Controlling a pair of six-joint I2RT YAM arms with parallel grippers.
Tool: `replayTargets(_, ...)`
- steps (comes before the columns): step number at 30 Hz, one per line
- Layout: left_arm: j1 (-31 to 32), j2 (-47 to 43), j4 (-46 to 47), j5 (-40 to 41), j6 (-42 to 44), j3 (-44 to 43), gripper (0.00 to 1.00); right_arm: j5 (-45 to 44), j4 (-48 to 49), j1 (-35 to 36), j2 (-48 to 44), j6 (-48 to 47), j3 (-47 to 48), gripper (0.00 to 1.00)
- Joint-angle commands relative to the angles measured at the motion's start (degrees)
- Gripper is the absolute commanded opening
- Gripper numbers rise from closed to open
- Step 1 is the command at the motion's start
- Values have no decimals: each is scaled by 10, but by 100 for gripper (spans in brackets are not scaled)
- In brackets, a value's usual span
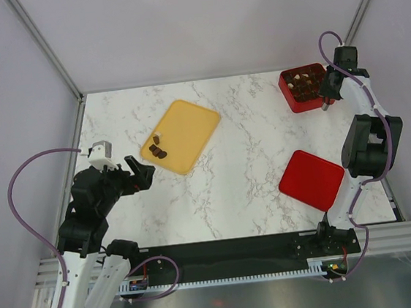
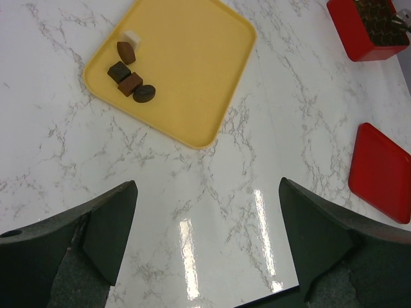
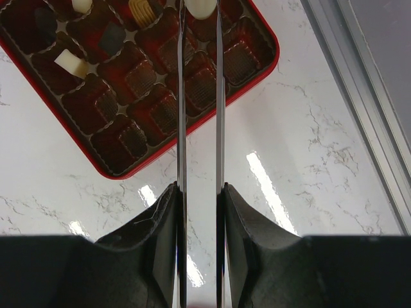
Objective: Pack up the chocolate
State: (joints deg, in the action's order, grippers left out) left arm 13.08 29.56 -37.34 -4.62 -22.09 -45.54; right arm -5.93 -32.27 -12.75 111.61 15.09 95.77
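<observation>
While my left gripper (image 2: 205, 192) hangs spread and empty short of the yellow tray (image 2: 192, 77), five chocolate pieces (image 2: 131, 83) lie there unpacked, four dark lumps and one cream. Farther off, my right gripper (image 1: 324, 103) pinches a cream-white oval (image 3: 200, 6) over the red box (image 1: 287, 95). Released off-centre, it could straddle a divider or land in a filled cell.

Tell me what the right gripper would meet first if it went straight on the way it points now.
Most likely the red box: the right gripper, shut on a white chocolate, points into its gridded cells. Its height above them is unclear.
</observation>
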Motion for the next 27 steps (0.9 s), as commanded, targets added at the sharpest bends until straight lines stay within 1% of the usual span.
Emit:
replayTargets(1,-3,1,17,1,7,4,100,-5,0,-4,3,6,16,38)
replayTargets(3,-2,1,17,1,7,4,100,-7,-1,-5,4,6,17,39)
replayTargets(10,-3,0,17,2,8,4,100,-11,-1,-7,7,4,14,40)
replayTargets(20,-3,0,17,3,8,4,100,-1,-1,-9,12,4,27,45)
replayTargets(27,-3,0,17,3,7,4,100,11,-1,-9,-2,6,28,46)
